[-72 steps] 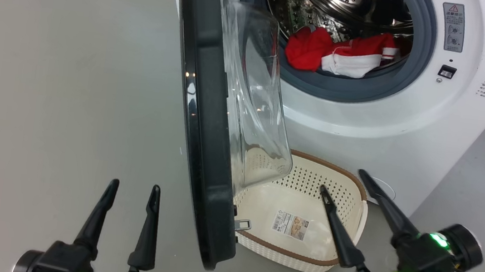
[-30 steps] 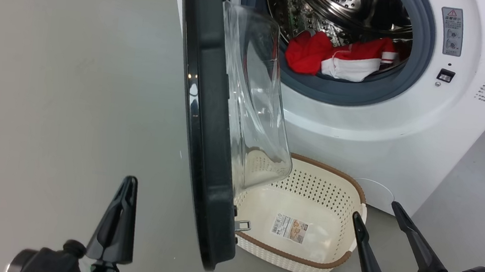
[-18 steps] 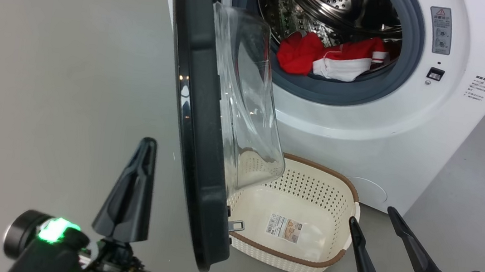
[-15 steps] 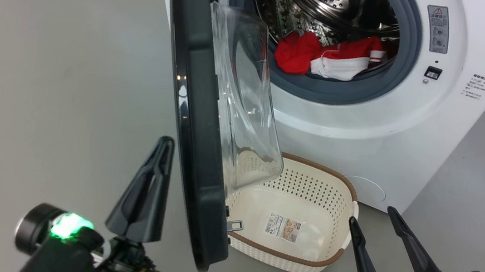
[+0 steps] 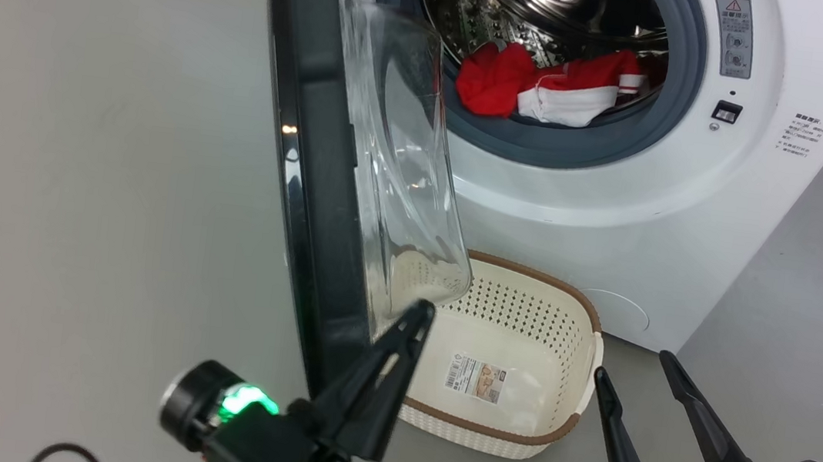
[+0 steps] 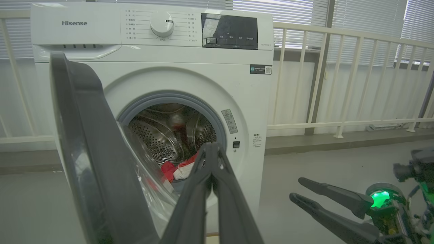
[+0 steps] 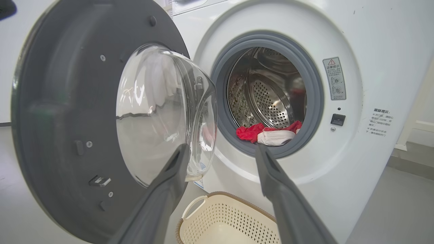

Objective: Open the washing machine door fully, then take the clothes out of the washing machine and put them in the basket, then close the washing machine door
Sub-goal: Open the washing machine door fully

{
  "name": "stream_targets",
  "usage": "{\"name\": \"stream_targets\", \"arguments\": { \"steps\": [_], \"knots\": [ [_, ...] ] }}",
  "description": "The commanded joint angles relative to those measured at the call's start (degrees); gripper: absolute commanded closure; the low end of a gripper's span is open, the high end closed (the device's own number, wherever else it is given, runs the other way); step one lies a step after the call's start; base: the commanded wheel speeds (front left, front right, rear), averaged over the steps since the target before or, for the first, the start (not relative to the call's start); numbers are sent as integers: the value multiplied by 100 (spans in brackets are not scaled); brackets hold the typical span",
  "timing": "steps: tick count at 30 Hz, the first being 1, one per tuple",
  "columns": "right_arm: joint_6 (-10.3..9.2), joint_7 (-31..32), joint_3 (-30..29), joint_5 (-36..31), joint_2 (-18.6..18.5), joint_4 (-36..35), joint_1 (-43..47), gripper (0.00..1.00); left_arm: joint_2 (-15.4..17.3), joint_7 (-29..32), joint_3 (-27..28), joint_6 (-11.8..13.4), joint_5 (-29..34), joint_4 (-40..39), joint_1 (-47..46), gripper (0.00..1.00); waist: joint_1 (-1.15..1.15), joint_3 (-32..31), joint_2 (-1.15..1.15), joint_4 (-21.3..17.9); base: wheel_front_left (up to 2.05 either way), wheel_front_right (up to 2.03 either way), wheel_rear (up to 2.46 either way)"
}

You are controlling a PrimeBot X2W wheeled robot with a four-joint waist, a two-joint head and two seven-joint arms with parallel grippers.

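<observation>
The washing machine (image 5: pixel 692 216) is white, and its round black washing machine door (image 5: pixel 302 172) stands ajar, edge-on, with its clear glass bowl (image 5: pixel 395 167) facing the drum. Red and white clothes (image 5: pixel 544 91) lie at the drum's front lip. The cream basket (image 5: pixel 513 428) sits on the floor below the opening. My left gripper (image 5: pixel 422 310) is shut and holds nothing, its tip at the bowl's lower end on the door's inner side (image 6: pixel 88 152); contact is unclear. My right gripper (image 5: pixel 632 365) stands open just right of the basket, pointing at the drum (image 7: pixel 268 101).
Grey floor (image 5: pixel 80 147) spreads wide to the left of the door and narrower to the right of the machine. A white railing (image 6: pixel 339 84) with blinds behind it runs along the wall beside the washer. A paper label (image 5: pixel 476 378) lies on the basket's bottom.
My left gripper shut, then swung right from the door's outer side, crossing its lower edge to the glass bowl. The camera shifted a little. The right gripper drew back beside the basket and stayed there.
</observation>
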Motion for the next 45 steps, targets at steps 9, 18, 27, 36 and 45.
{"name": "stream_targets", "arguments": {
  "steps": [9, 18, 27, 36, 45],
  "knots": [
    [29, -43, 172, 61, -18, -139, -218, 0, -87, 301, 96, -51, -259, 867, -250, 100, 0, 51, 0, -65, 0, 0, 0],
    [29, -31, 175, 49, -18, -156, -210, 0, -35, 284, 286, 138, -281, 1265, -241, 100, 0, 117, 0, -77, 0, 0, 0],
    [29, -3, 169, 42, -18, -164, -225, 0, 26, 274, 467, 355, -332, 1229, -106, 100, 0, 133, 0, 120, 0, 0, 0],
    [29, 26, 211, 23, -18, -182, -257, 0, 290, 264, 725, 557, -383, 1127, 224, 100, 0, 159, 0, 356, 0, 0, 0],
    [29, 58, 232, -1, -18, -205, -229, 0, 507, 154, 1099, 717, -488, 1088, 360, 100, 0, 141, 0, 465, 0, 0, 0]
  ]
}}
